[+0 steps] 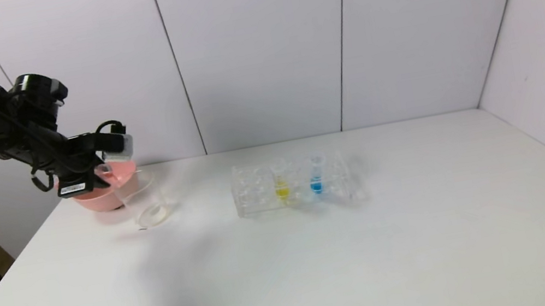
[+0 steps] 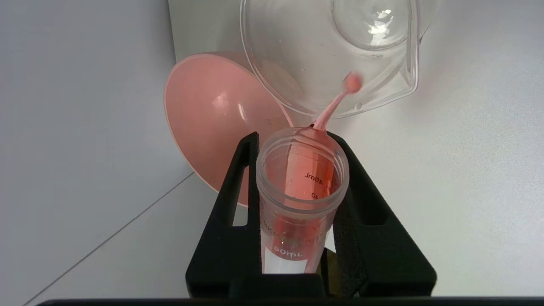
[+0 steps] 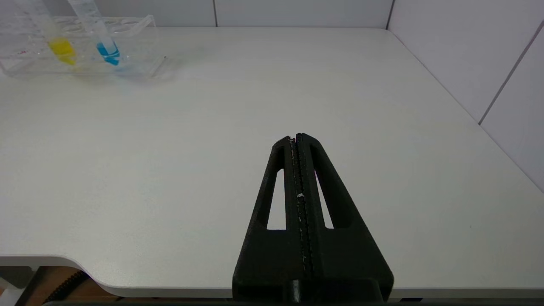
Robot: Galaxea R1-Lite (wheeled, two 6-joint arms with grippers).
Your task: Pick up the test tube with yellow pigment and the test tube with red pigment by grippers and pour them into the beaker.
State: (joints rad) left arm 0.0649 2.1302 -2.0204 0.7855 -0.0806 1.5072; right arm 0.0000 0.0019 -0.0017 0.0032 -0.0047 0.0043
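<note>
At far left, the left gripper (image 2: 302, 140), clamped on the clear red-pigment tube (image 2: 302, 199), pours into the clear cylindrical beaker (image 2: 408, 51); its thin stream could miss the rim beside the pink bowl (image 2: 212, 123).

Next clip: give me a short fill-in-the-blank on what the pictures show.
1. The left claw holds the tilted red test tube and pours into the ____.
2. Behind the beaker stands a ____ bowl.
3. In the rack, beside the yellow test tube, stands a tube with ____ liquid.
4. The right claw is ____ and holds nothing.

Missing: beaker; pink; blue; shut
</note>
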